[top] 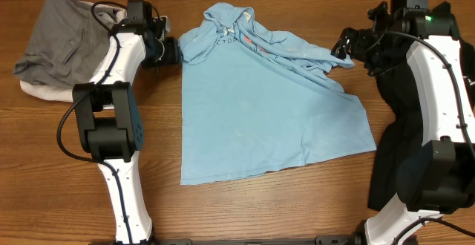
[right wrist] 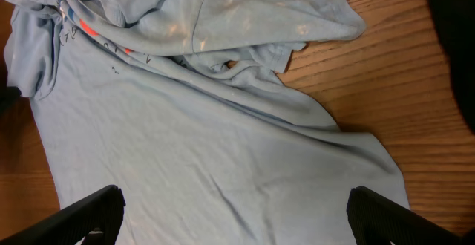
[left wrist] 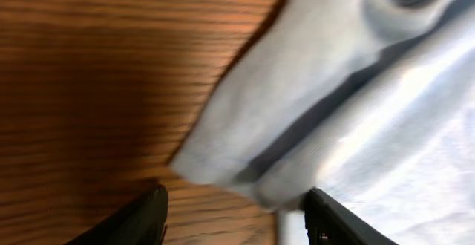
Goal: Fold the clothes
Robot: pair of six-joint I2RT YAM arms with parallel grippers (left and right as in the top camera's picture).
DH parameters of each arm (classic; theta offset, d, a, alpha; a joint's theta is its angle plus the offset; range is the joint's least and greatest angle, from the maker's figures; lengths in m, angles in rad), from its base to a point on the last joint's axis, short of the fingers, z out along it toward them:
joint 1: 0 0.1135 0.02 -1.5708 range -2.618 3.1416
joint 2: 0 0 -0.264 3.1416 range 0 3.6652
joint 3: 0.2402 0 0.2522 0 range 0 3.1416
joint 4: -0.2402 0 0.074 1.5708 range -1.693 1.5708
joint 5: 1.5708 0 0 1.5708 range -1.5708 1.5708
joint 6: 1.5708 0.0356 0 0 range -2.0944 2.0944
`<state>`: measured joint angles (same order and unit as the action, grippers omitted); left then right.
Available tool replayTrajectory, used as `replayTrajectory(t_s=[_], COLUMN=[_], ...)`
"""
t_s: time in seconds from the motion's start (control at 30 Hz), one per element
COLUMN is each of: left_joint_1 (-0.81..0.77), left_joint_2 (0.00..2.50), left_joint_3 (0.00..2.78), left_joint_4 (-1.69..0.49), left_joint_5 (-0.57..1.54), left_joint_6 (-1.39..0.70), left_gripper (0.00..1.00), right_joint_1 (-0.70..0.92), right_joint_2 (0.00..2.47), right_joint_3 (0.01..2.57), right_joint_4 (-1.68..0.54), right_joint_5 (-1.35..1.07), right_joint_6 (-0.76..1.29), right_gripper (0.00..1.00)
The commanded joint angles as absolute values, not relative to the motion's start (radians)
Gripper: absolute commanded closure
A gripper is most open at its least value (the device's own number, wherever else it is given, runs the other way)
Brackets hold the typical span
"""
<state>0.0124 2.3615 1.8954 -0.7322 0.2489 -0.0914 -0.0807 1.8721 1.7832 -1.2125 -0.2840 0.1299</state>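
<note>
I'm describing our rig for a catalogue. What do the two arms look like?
The left arm and right arm have white shells, black joints and loose black cables. The left end effector and right end effector are black.

Blue T-shirt (top: 260, 119) lies mid-table, top folded over; grey garment (top: 56, 37) left, black shirt (top: 391, 163) right.

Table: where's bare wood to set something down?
Bare wood: below the blue shirt, between the left arm and right arm; also the strip between left arm and shirt. Crowded: grey pile top left, black shirt under right arm.
</note>
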Motion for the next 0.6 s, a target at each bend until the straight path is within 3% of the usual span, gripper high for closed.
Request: replayTrajectory(t_s=[0.0,0.23,0.57], left_joint_1=[0.002,-0.002,-0.001], left_joint_2=[2.364,2.374,2.455], left_joint_3=[1.954,1.952,1.952], left_joint_4=[-0.72,-0.682,-0.632], left_joint_5=[0.28,0.122,0.151], left_joint_6=[-0.099,-0.106,-0.207], left_gripper=[0.36,0.34,0.34], right_joint_1=[-0.08,-0.08,-0.08], right_joint_2=[1.859,1.859,1.859], right_joint_3=[1.795,1.795,1.795], right_joint_4=[-1.207,-1.223,-1.229], right_joint_5=[-0.278,-0.264,-0.263], right_joint_6=[0.122,0.122,0.122], right_gripper=[0.0,0.0,0.0])
